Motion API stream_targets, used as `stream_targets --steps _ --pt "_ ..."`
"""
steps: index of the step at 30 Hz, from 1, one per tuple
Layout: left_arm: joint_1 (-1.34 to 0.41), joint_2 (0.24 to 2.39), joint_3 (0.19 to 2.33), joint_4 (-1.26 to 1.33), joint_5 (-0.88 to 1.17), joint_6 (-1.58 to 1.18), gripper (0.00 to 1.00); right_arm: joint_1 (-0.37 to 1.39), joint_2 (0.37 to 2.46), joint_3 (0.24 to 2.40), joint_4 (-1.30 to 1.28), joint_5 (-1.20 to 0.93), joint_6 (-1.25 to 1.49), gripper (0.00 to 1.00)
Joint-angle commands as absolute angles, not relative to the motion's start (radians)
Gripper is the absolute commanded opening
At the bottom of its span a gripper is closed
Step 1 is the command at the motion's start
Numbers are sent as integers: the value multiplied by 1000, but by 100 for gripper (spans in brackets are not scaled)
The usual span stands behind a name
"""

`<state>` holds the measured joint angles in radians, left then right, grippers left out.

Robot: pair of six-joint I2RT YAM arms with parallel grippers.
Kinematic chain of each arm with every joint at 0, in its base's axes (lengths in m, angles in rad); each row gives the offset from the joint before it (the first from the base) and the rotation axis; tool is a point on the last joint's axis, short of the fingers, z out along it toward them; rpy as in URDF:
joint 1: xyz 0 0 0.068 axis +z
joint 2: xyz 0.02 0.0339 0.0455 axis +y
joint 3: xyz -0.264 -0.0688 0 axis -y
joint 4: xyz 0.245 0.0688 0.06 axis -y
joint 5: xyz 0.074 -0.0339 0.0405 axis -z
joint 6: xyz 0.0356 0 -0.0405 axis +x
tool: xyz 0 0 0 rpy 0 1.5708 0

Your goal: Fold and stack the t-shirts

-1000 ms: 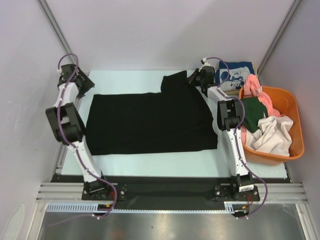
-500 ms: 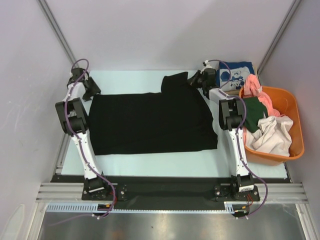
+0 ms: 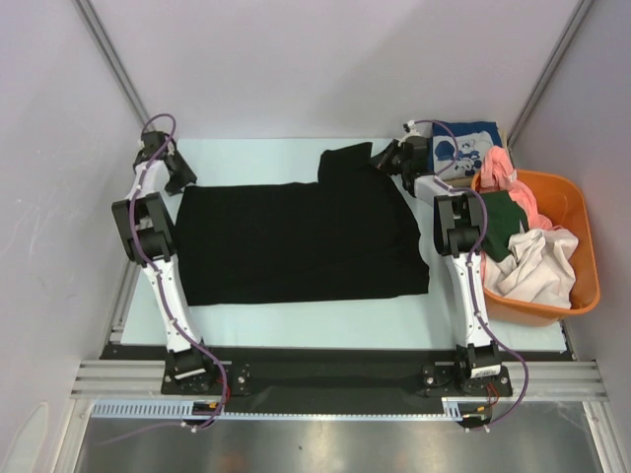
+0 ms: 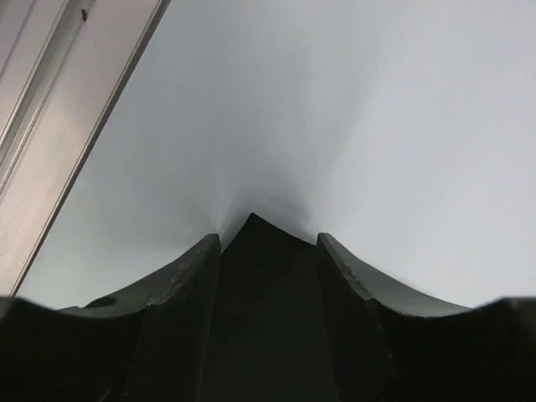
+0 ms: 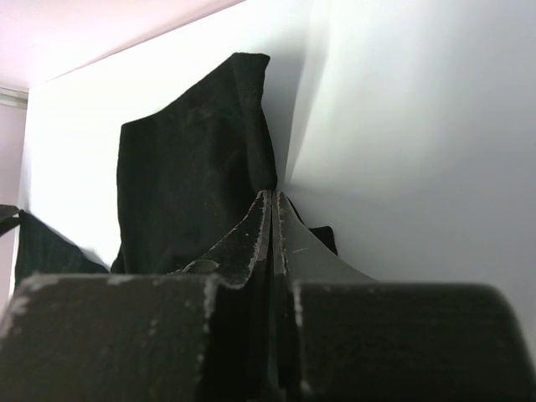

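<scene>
My left gripper point(image 4: 266, 240) is at the upper left of the overhead view, low over the pale table point(image 3: 256, 158), at the far left corner of the black t-shirt point(image 3: 296, 241). In my left wrist view the two fingers point(image 4: 180, 280) stand apart, and a dark pointed corner of the cloth lies between them. The view is very close and dark, so I cannot say for sure that the pads touch the cloth. My right gripper point(image 5: 270, 197) is at the upper middle of the overhead view, at the far right part of the same shirt. Its fingers are pressed together and they pinch the edge of the black cloth, which rises from the tips as a raised flap. The rest of the black t-shirt lies spread flat across the middle of the table, between my two arms. The navy t-shirt point(image 3: 463, 143) with white print lies at the upper right, just behind the orange basket point(image 3: 582, 246). The pink t-shirt point(image 3: 498, 168) hangs over the basket's far rim. The dark green t-shirt point(image 3: 501, 222) and the off-white t-shirt point(image 3: 537, 266) lie crumpled inside the basket.
</scene>
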<state>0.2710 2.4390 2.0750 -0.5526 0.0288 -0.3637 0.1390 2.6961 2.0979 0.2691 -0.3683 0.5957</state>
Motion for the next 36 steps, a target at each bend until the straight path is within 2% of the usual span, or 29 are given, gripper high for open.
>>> stream_targets --steps 1,4,7,11,13,14,15,20,26,36 --pt "252 2444 2118 -564 23 -345 55 132 2648 2088 281 -385 600 0" --pt "238 2425 2089 -558 11 -337 54 132 2652 2089 279 -385 601 0" --pt "238 2424 2077 -545 9 -339 45 132 2655 2089 279 -391 604 0" --pt "238 2439 2095 -551 14 -341 28 132 2660 2091 284 -400 609 0" --pt "239 2444 2109 -561 14 -344 17 132 2658 2091 285 -402 609 0" --pt "238 2444 2112 -563 12 -347 4 130 2657 2091 287 -405 607 0" --pt "238 2441 2115 -568 11 -350 0 132 2654 2091 285 -410 609 0" --pt "239 2373 2076 -621 -52 -405 0 152 2538 2059 241 -448 537 0" --pt "241 2220 1948 -640 -54 -477 0 193 2311 1861 190 -416 497 0" --pt "247 1915 1540 -565 -23 -486 0 206 1962 1496 72 -295 411 0"
